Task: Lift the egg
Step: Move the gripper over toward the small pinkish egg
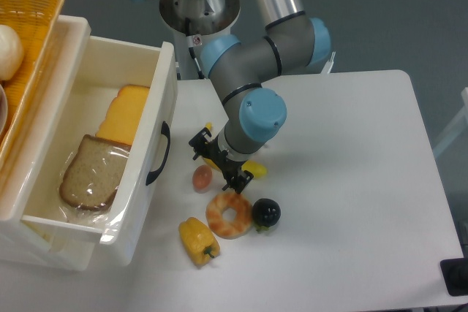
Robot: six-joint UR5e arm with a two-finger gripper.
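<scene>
Open claw [219,161] beside egg [202,177]

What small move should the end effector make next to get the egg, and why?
Probably a short shift toward the drawer side, then down. The end effector looks open and sits just beside the egg, not over it. The doughnut lies close, so the descent should stay narrow.
</scene>
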